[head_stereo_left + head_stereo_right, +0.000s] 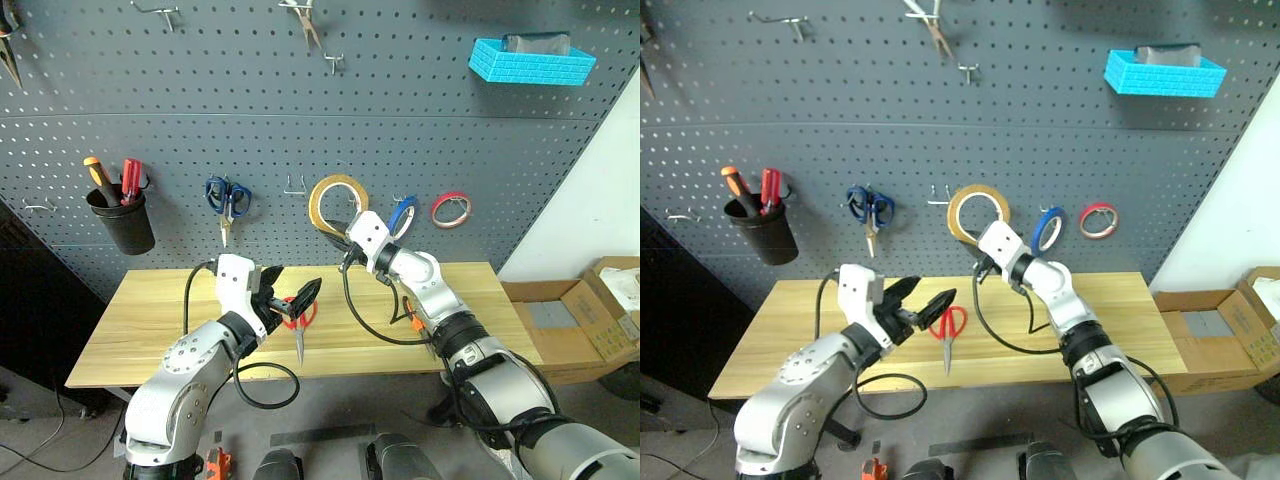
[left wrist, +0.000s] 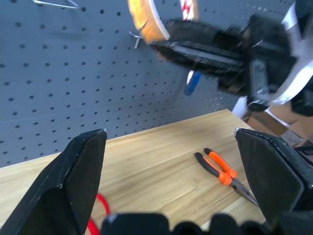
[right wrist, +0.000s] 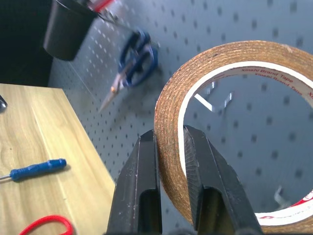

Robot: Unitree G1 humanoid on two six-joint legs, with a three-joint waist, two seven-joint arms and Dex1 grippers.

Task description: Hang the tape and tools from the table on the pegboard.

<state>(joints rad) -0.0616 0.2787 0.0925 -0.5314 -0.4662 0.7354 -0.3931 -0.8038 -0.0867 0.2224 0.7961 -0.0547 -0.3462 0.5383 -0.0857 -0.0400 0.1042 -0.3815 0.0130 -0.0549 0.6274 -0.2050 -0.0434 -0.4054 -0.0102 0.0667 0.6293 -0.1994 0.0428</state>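
Left gripper (image 1: 285,290) held spread, empty, over table (image 1: 140,320); tape (image 1: 336,205) clamped by right gripper (image 3: 171,147) at pegboard (image 1: 200,120), unhung; red-handled scissors (image 1: 949,326), pliers (image 2: 222,174), screwdriver (image 3: 34,170) left on table.

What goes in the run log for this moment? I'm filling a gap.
right gripper: shut on tape, at pegboard | left gripper: open, empty, above red-handled scissors | pliers, screwdriver: on table

On the pegboard (image 1: 200,110), the tape (image 1: 336,203) held up in the right gripper (image 1: 347,232) has blue-handled scissors (image 1: 227,198) on one side and the blue roll (image 1: 403,214) close on the other, leaving a narrow gap. The table (image 1: 150,320) lies open toward its left end
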